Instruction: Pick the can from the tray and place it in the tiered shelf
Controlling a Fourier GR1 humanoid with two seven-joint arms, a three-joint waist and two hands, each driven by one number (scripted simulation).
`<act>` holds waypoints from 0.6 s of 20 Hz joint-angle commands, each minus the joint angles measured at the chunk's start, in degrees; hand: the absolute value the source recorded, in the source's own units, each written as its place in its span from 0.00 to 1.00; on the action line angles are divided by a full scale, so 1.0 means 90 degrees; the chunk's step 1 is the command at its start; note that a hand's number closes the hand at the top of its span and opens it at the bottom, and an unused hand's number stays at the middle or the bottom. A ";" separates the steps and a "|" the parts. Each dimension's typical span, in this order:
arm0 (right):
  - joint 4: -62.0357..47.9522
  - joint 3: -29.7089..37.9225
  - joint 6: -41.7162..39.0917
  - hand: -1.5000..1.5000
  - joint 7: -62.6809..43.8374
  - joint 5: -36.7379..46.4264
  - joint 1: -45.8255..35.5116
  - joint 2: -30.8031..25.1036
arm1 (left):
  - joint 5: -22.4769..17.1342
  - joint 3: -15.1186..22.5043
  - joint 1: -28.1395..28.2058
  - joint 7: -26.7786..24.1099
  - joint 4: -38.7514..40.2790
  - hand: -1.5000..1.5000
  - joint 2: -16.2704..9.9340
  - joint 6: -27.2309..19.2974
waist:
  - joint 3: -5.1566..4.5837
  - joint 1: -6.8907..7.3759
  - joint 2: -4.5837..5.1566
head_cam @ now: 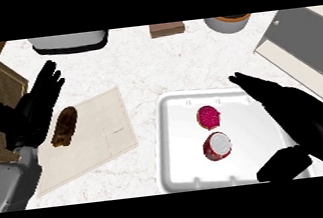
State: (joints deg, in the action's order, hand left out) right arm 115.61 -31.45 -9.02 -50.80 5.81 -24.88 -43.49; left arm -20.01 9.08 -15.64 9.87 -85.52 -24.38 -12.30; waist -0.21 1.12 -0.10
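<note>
Both hands are spread with straight fingers and hold nothing: the right hand [299, 115] hangs over the white tray's [176, 144] right side, the left hand [34, 108] rests at the left edge. A red can [218, 145] lies in the tray beside a pink-topped piece [209, 116]. White speckled surface [151, 62] carries a beige board [101, 138] with a brown item [65, 127]. No writing is readable.

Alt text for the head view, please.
A red can lies in a white tray beside a pink round item, with the right robot hand open above the tray. The left robot hand rests open near a brown item on a beige mat.
</note>
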 commanded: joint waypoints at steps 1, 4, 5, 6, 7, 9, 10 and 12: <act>-0.0159 -0.0624 -0.0322 0.00 -0.1231 0.0514 -0.0732 0.0948 | 0.0032 -0.0175 0.0245 -0.0081 -0.0208 0.50 -0.0057 0.0130 | 0.0015 -0.0009 0.0005; -0.0545 -0.1091 -0.0521 0.00 -0.1736 0.0835 -0.0918 0.1526 | 0.0053 -0.0308 0.0008 -0.0059 0.0205 0.50 -0.0101 0.0268 | 0.0014 -0.0047 0.0014; -0.0542 -0.1102 -0.0691 0.00 -0.1535 0.0844 -0.0629 0.1176 | 0.0144 -0.0152 -0.0007 -0.0020 0.0190 0.50 0.0060 0.0170 | 0.0017 -0.0094 0.0010; -0.0703 -0.1311 -0.0715 0.00 -0.1893 0.0996 -0.0851 0.1365 | 0.0081 -0.0223 0.0124 -0.0239 0.0259 0.50 0.0119 0.0205 | 0.0011 -0.0060 0.0011; -0.0760 -0.1631 -0.0491 0.00 -0.2076 0.1309 -0.0697 0.1623 | 0.0036 -0.0258 0.0331 0.0013 -0.0179 0.50 -0.0108 0.0251 | 0.0015 -0.0013 -0.0012; -0.0858 -0.1791 -0.0663 0.00 -0.1946 0.1468 -0.0579 0.1552 | 0.0058 -0.0266 0.0331 -0.0199 0.0015 0.50 0.0065 0.0283 | 0.0016 -0.0069 -0.0005; -0.1036 -0.1621 -0.0800 0.00 -0.2165 0.1362 -0.0848 0.1740 | 0.0054 -0.0400 0.0147 -0.0375 0.0346 0.50 0.0048 0.0398 | 0.0013 -0.0090 0.0010; -0.1319 -0.1715 -0.0900 0.00 -0.2247 0.1479 -0.0991 0.1981 | 0.0149 -0.0295 0.0111 -0.0122 0.0116 0.50 0.0113 0.0260 | 0.0016 -0.0070 0.0004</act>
State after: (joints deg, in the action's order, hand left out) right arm 106.80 -45.13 -12.21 -61.76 17.22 -31.13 -29.71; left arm -19.23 6.48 -14.77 8.65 -83.99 -23.89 -10.10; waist -0.09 0.47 -0.05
